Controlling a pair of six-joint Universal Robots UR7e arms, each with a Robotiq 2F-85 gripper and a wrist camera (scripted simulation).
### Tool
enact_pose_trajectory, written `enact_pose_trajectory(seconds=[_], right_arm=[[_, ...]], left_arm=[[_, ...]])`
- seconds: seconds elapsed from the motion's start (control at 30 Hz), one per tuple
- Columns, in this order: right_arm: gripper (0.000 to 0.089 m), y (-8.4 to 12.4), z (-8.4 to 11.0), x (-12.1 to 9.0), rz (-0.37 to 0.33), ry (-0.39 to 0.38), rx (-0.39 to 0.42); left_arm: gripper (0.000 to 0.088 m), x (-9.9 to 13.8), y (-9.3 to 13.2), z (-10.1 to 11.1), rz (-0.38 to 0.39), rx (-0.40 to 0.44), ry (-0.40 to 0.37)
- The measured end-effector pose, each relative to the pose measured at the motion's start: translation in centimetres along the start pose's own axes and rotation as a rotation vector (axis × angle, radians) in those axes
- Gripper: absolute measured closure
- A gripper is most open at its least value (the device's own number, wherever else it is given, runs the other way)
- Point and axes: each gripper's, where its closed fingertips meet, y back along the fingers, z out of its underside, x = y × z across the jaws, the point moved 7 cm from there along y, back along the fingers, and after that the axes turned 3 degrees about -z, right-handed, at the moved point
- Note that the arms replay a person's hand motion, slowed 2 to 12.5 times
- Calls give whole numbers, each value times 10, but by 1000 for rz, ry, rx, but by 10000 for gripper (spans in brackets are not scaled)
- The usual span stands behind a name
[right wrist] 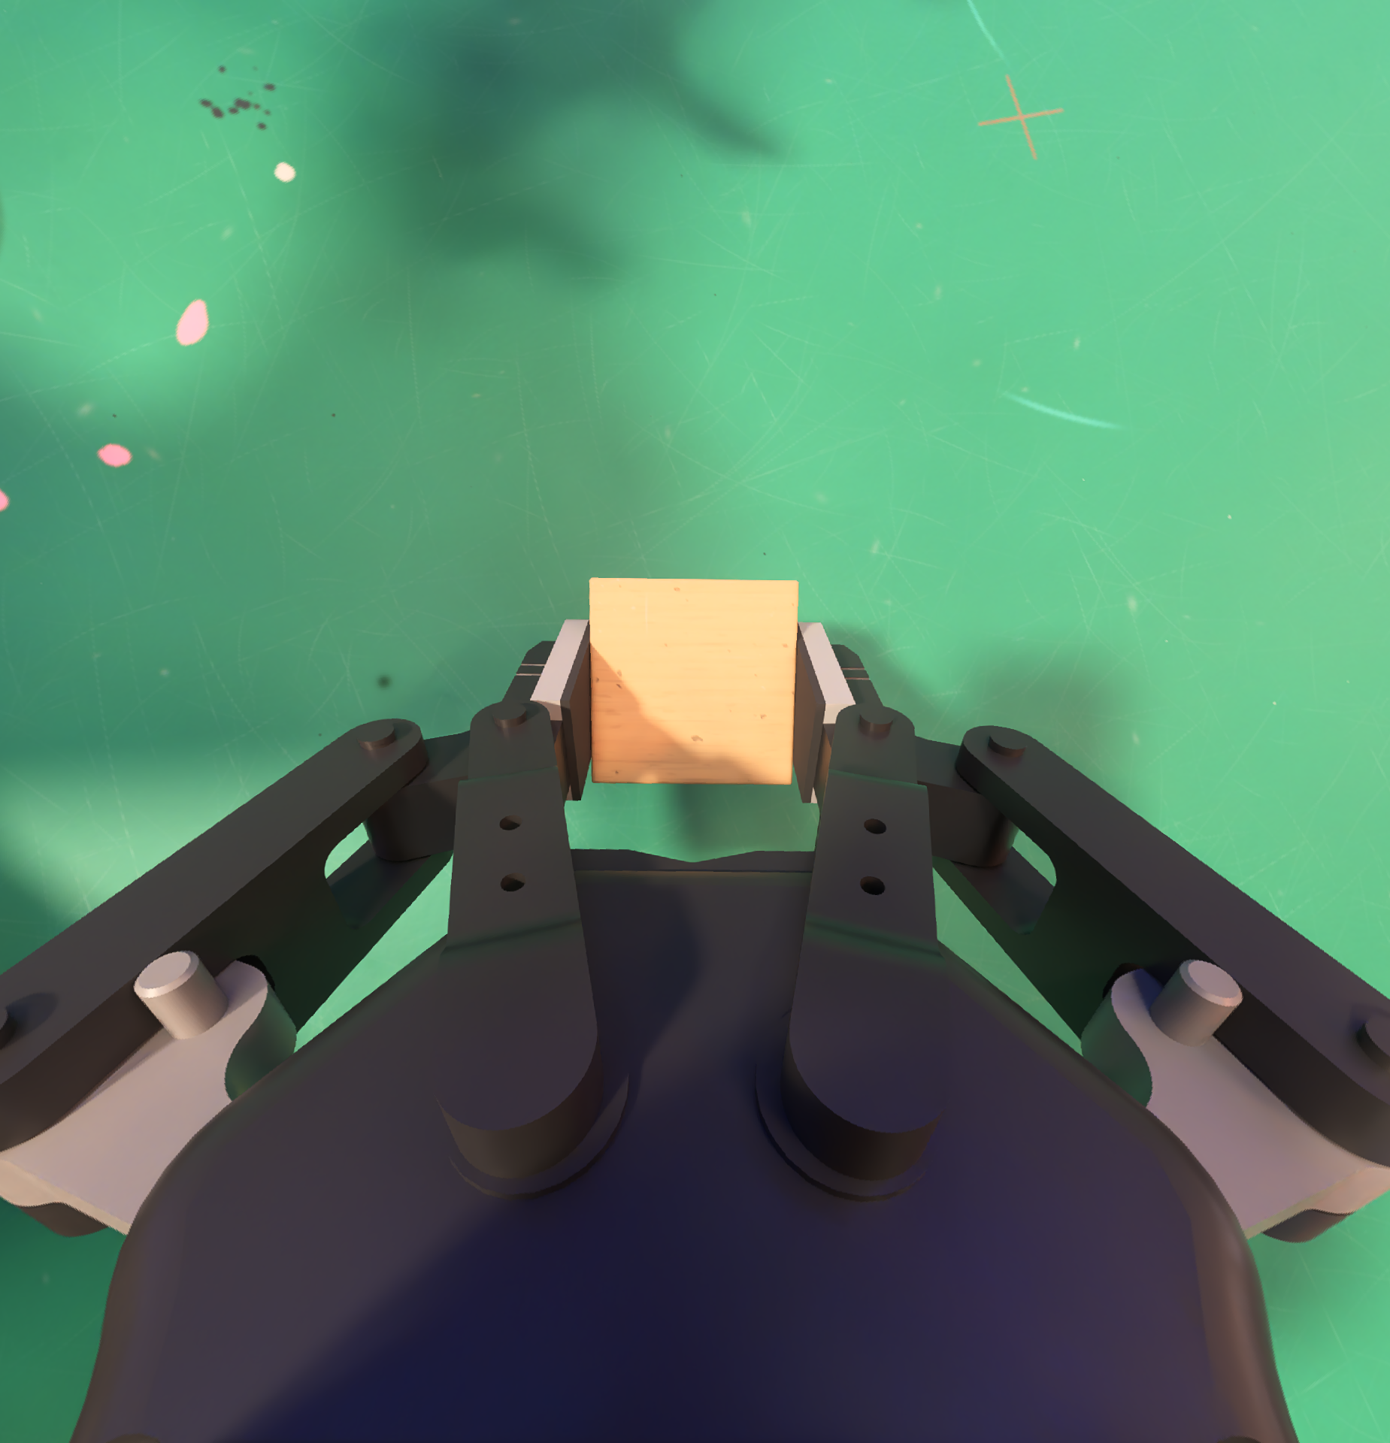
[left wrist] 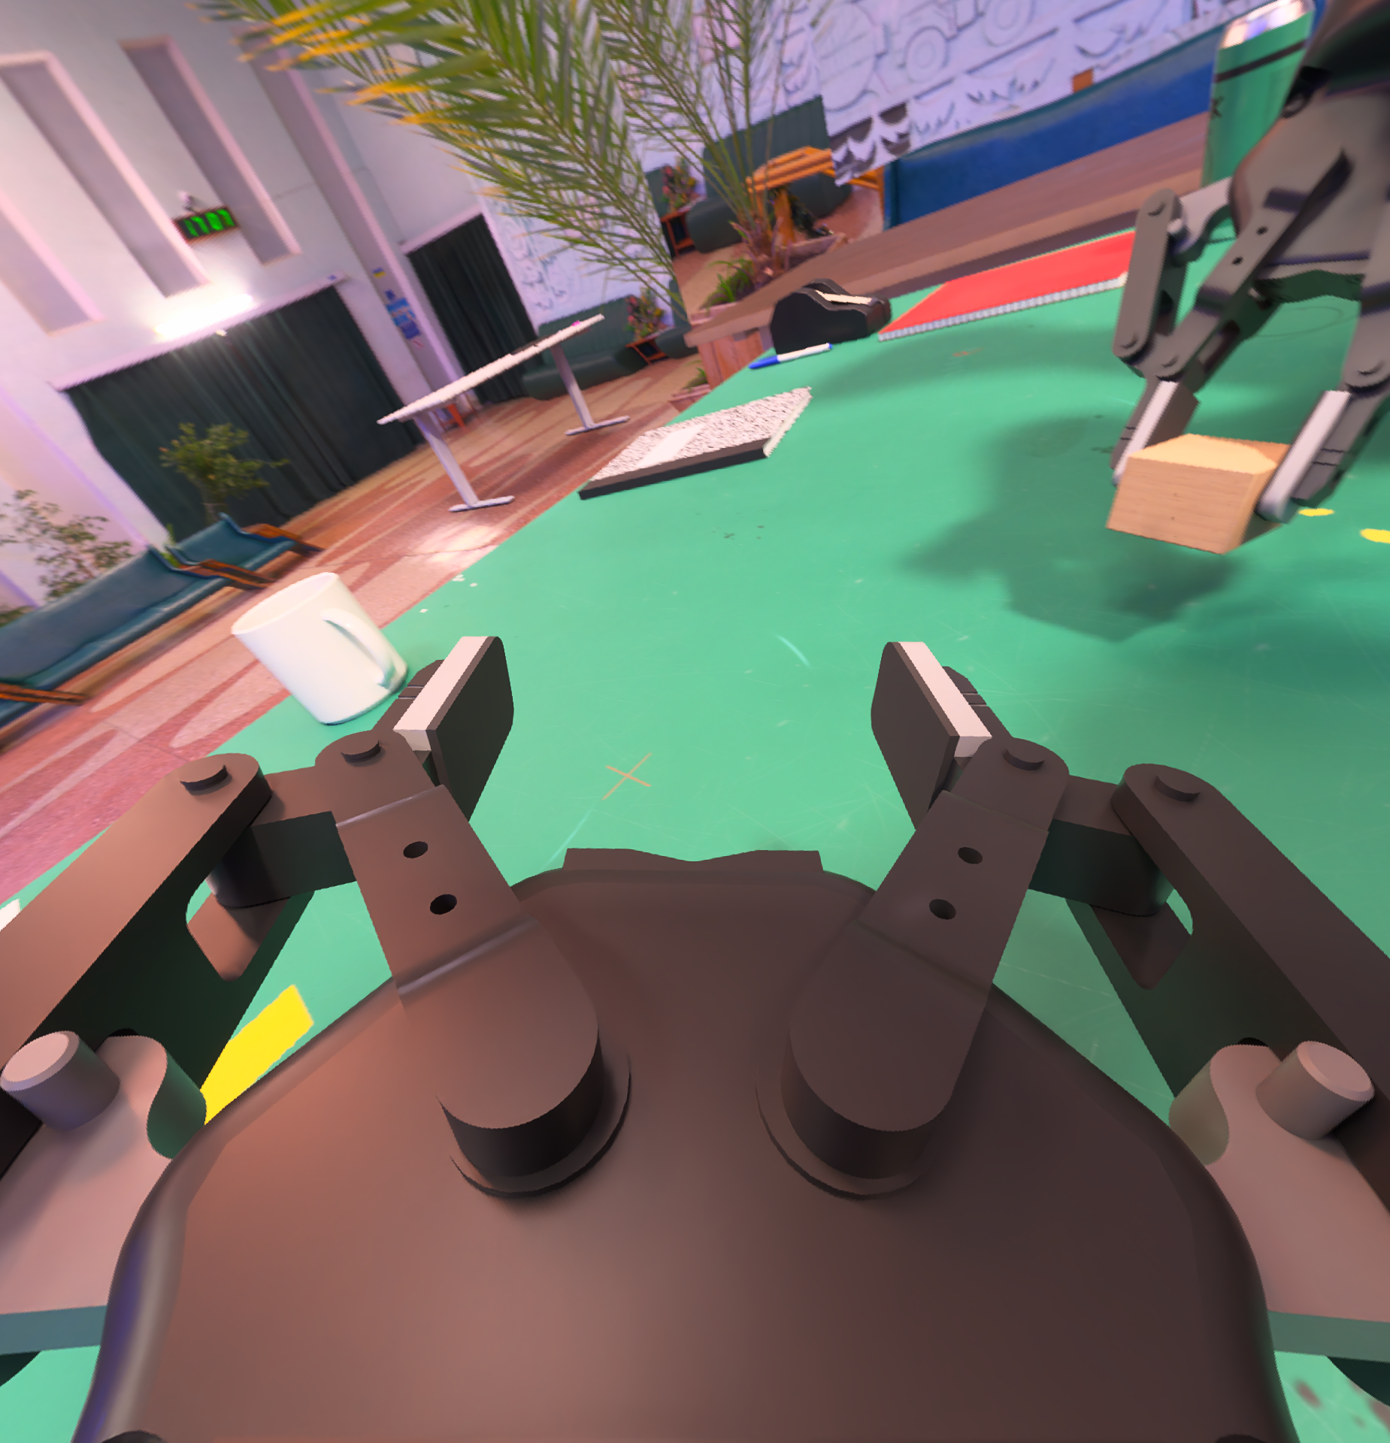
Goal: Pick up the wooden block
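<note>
Above the green mat [right wrist: 988, 484], right hand [right wrist: 693, 703] grips wooden block [right wrist: 691, 679].

Materials and surface finish

The wooden block [right wrist: 691, 679] shows pale, fine-grained bare wood with a matt face and small dark specks. The counter [left wrist: 754, 625] carries a matt green covering, scuffed with fine scratches and paint-like spots. The right pincer [right wrist: 691, 703] and left pincer [left wrist: 691, 703] have dark matt bodies, smooth light-grey finger pads [right wrist: 555, 664] and plain grey pins with a dull metallic look. The mug [left wrist: 316, 648] is glossy white, ceramic in appearance. The speckled notebook [left wrist: 699, 441] has a matt black-and-white cover. The red notebook [left wrist: 1012, 293] is smooth and matt.
</note>
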Motion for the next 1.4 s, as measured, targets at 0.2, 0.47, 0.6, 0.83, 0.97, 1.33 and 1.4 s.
enact_pose_trajectory(seconds=[0.2, 0.47, 0.6, 0.83, 0.97, 1.33, 1.4], right_arm=[[477, 4, 7, 5, 17, -20, 10], [477, 7, 12, 8, 32, -29, 24], [477, 8, 14, 9, 37, -29, 26], [477, 7, 16, 9, 44, -30, 24], [477, 6, 17, 10, 47, -30, 24], [477, 2, 19, 9, 37, -31, 20], [477, 1, 19, 9, 34, -32, 17]], left_arm=[[77, 17, -9, 1, 102, -49, -3], [75, 36, -21, 2, 233, -104, 1], [74, 42, -26, 3, 284, -130, -8], [76, 50, -35, 4, 350, -167, -33], [78, 53, -41, 3, 381, -181, -46], [78, 61, -53, 3, 486, -230, -49], [78, 62, -55, 4, 503, -242, -51]])
